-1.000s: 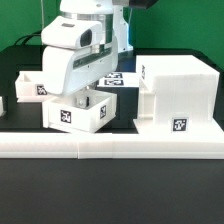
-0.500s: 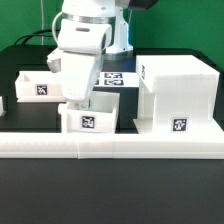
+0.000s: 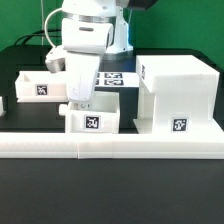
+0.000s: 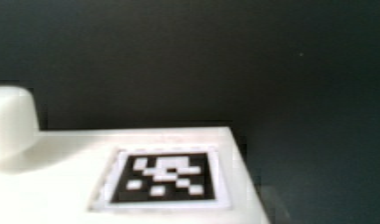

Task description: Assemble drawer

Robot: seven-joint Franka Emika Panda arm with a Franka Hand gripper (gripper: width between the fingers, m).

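A small white drawer tray (image 3: 92, 120) with a square tag on its front stands level on the table, against the low border wall. My gripper (image 3: 77, 104) reaches down from above onto the tray's wall on the exterior view's left and looks shut on it. The large boxy casing (image 3: 178, 95) stands just to the exterior view's right of this tray. A second tray (image 3: 38, 85) sits further back on the exterior view's left. The wrist view shows the held tray's tag (image 4: 169, 178) and a rounded white knob (image 4: 9, 122); my fingers do not show there.
The long low white L-shaped border wall (image 3: 110, 146) runs along the front. The marker board (image 3: 113, 80) lies behind the arm. A small white part (image 3: 2, 103) shows at the exterior view's left edge. The table is black.
The tray was turned askew in my gripper. It has moved toward the exterior view's right, and now sits straight by the border wall.
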